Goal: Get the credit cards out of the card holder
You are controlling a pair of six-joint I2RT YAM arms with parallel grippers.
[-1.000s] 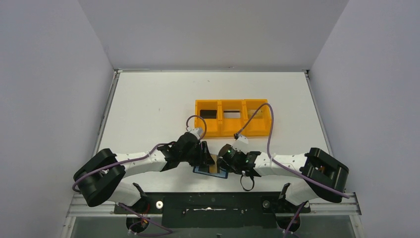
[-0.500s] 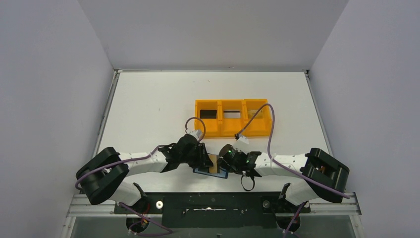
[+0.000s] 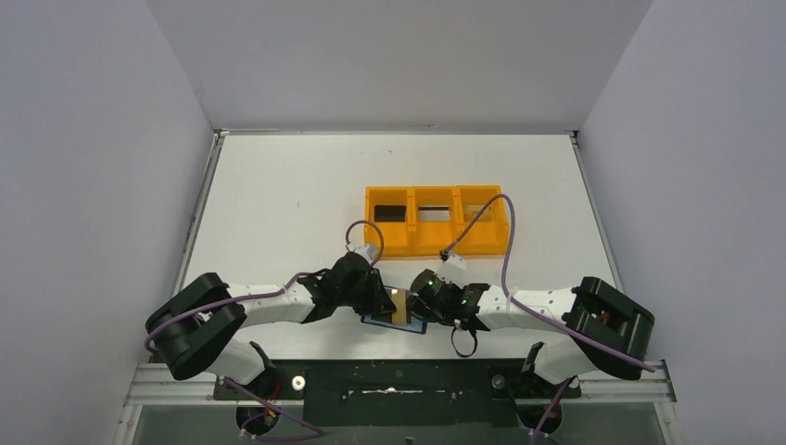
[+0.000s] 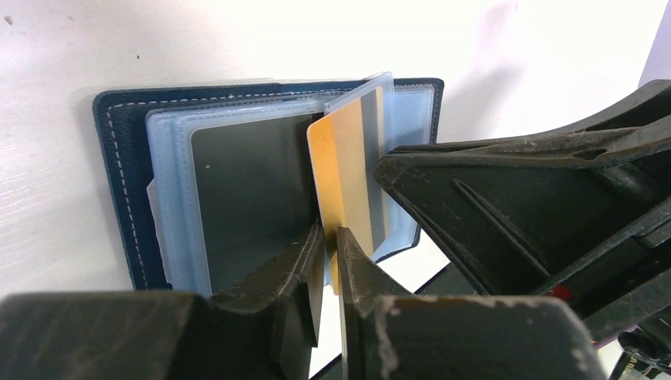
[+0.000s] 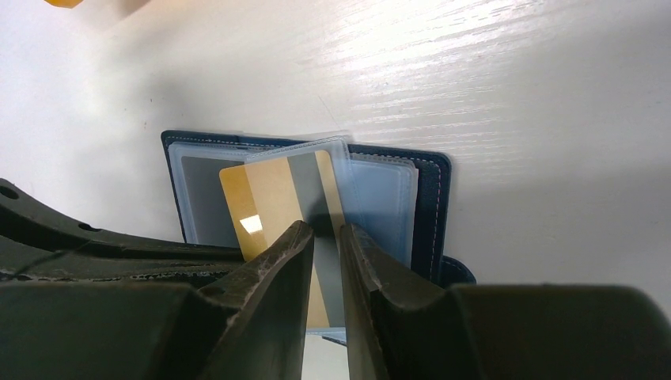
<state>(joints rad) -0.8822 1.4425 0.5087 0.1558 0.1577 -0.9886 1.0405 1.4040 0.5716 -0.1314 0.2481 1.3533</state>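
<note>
The card holder lies open on the tabletop at the bottom centre of the overhead view, between the two arms and well apart from the orange tray higher in the frame; its clear leaves are fanned out. The step in hand looks like the pull of one card out of its pocket; a gold card stands partly out of a lifted clear sleeve at the middle of the holder. The left gripper has its jaws pressed nearly together on the exposed lower edge of that card; the right gripper has its jaws narrowly set, straddling the edge of the same card from the other side. A grey card sits fully in the sleeve to the left, so more work is left. The next move probably calls for the left arm to draw the gold card straight along the pocket's opening; a skewed pull could jam the card or drag the holder across the tabletop.
</note>
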